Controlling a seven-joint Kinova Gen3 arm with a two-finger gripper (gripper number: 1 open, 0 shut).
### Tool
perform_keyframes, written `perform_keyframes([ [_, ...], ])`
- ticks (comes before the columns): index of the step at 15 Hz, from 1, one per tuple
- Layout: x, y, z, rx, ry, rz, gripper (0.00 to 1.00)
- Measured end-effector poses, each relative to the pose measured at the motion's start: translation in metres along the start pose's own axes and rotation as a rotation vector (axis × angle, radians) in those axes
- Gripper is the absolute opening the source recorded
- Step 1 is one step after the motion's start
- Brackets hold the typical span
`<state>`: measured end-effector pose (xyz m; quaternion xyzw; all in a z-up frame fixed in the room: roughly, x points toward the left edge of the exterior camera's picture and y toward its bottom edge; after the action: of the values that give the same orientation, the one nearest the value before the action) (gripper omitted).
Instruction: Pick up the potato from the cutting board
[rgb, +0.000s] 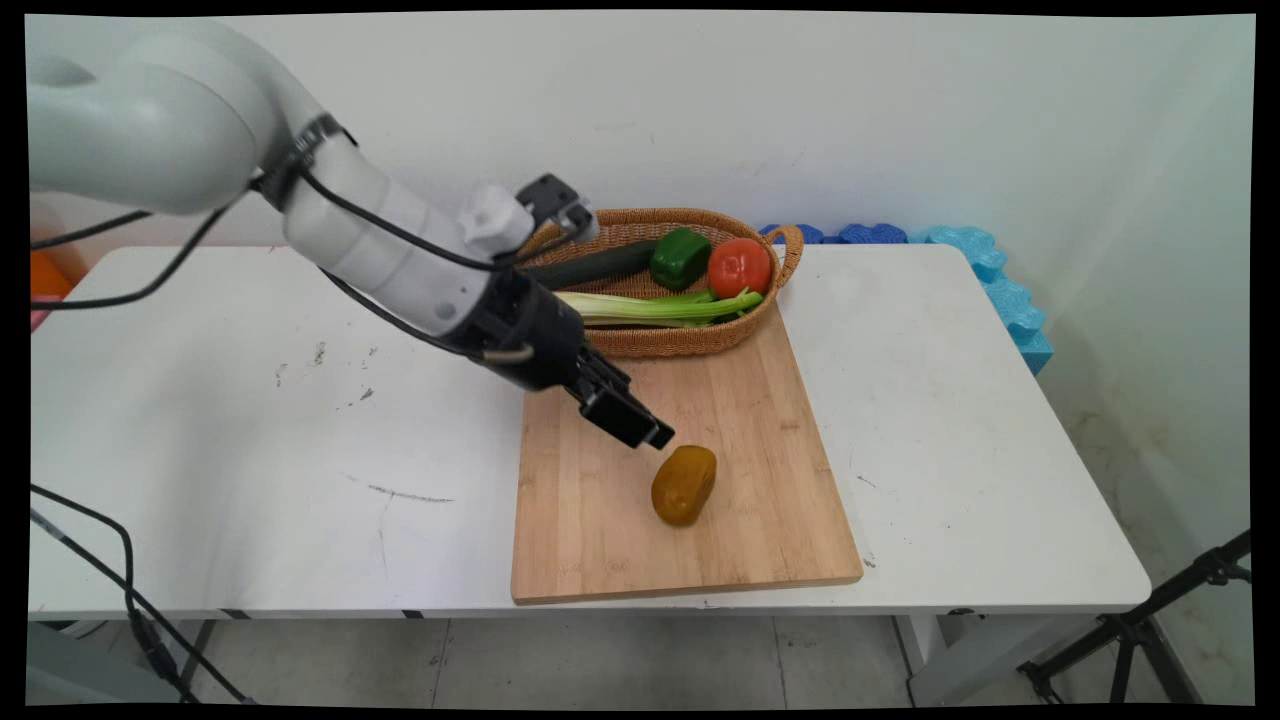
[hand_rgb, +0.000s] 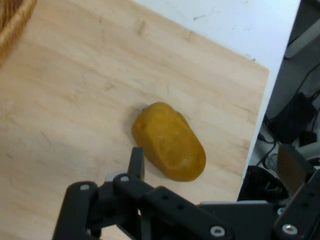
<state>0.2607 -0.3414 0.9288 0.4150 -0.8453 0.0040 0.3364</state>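
A yellow-brown potato (rgb: 684, 485) lies on its side on the wooden cutting board (rgb: 760, 520), near the board's middle. My black gripper (rgb: 648, 432) hangs just above and to the left of the potato, slanted down toward it, not touching. In the hand view the potato (hand_rgb: 170, 141) lies on the board (hand_rgb: 75, 100) just ahead of the gripper (hand_rgb: 215, 165). The gripper looks open, with one finger (hand_rgb: 136, 161) left of the potato and the other at the right edge. Nothing is held.
A wicker basket (rgb: 690, 343) stands at the board's far end, holding a cucumber (rgb: 590, 266), a green pepper (rgb: 680, 257), a tomato (rgb: 739, 267) and celery stalks (rgb: 660, 307). Blue foam pieces (rgb: 985, 270) lie along the wall at the table's far right. Black cables hang at the left.
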Motion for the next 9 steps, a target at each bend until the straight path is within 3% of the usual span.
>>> perform_keyframes([
  [9,-0.009,0.008,0.054,0.060,-0.061,-0.118,1.00],
])
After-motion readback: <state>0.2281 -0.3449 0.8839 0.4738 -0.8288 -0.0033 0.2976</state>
